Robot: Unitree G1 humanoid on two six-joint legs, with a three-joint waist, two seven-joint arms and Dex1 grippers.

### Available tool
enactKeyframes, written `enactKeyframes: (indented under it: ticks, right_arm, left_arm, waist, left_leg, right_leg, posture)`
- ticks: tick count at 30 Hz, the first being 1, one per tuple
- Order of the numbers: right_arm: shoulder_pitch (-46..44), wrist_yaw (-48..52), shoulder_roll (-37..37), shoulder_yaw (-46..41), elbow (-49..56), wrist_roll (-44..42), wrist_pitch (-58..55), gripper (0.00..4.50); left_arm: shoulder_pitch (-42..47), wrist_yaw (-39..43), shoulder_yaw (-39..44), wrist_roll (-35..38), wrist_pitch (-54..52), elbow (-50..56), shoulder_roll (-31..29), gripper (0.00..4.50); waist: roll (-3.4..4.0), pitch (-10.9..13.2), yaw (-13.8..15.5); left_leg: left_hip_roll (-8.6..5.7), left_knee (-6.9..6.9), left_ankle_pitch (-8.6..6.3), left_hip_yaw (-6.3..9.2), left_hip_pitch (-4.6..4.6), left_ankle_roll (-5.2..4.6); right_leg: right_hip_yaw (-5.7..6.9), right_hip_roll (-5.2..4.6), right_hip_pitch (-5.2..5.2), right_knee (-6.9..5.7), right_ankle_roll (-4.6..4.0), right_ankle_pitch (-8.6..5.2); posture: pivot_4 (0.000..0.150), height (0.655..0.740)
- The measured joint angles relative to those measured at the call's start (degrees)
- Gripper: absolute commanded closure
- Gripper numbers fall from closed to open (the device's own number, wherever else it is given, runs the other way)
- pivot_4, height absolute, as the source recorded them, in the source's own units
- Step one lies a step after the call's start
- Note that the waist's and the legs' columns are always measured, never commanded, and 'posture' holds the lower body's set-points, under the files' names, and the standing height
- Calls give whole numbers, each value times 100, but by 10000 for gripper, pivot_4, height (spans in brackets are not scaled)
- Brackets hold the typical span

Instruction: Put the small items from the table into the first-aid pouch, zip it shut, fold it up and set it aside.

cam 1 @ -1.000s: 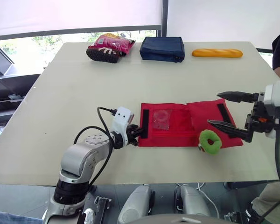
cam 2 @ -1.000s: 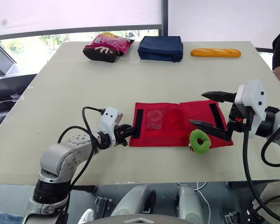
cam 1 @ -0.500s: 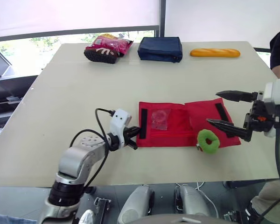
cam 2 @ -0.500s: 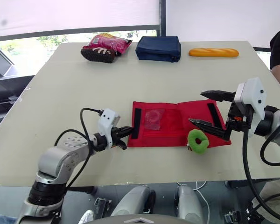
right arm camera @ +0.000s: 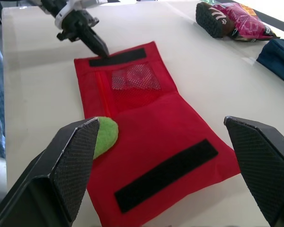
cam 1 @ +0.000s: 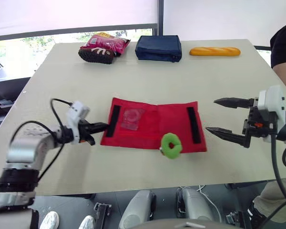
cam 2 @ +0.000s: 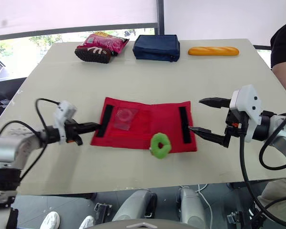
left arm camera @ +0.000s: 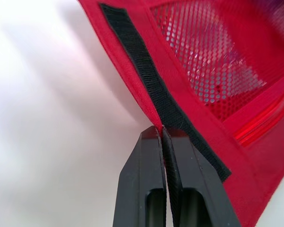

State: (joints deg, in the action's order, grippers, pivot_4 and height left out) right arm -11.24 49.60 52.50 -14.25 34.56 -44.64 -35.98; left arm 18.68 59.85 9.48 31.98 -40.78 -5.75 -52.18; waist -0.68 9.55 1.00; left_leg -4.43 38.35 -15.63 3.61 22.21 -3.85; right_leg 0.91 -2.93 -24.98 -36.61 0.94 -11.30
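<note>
First-aid pouch [cam 1: 152,125]: open flat, my left claw [cam 1: 105,126] pinching its edge, right claw [cam 1: 211,115] spread (green ring [cam 1: 171,145] unpacked); zipping, folding remain.

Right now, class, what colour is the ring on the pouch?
The ring is green, clearest in right eye view.

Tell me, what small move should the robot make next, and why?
Probably bring the open right tool over to the pouch's right edge and grip it: that edge is still free on the red pouch, whose left edge the left tool is shut on.
</note>
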Motion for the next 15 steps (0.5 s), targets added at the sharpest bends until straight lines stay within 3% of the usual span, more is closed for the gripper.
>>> enactKeyframes:
  ticks: [1,3,11,15]
  right_arm:
    - [-41,-10,-31,62,-22,21,0,0]
    - [-169,-15,-142,307,-164,147,6,7798]
    - [-459,94,-863,1655,-1223,1412,797,44491]
    - [-672,104,-1606,2101,-2008,1866,1324,44491]
  left_arm:
    - [106,100,51,109,-18,3,10,43935]
    - [406,332,216,454,-177,35,58,45000]
    - [729,687,284,1041,-542,371,266,45000]
    - [918,749,186,1209,-687,539,381,45000]
  waist:
    - [-1,1,9]
    - [-7,4,13]
    - [-8,4,-27]
    - [-8,5,-27]
  left_leg:
    - [-2,1,1,1,4,2]
    - [-5,6,4,3,12,7]
    - [-10,7,13,-4,51,19]
    - [-9,9,18,-2,50,27]
  right_leg:
    - [1,-2,-2,2,6,4]
    - [4,-3,-5,4,7,5]
    - [1,-3,-56,-17,3,10]
    - [1,0,-56,-22,-5,16]
  posture:
    - [1500,7390]
    - [1500,7390]
    - [1500,7390]
    - [1500,7390]
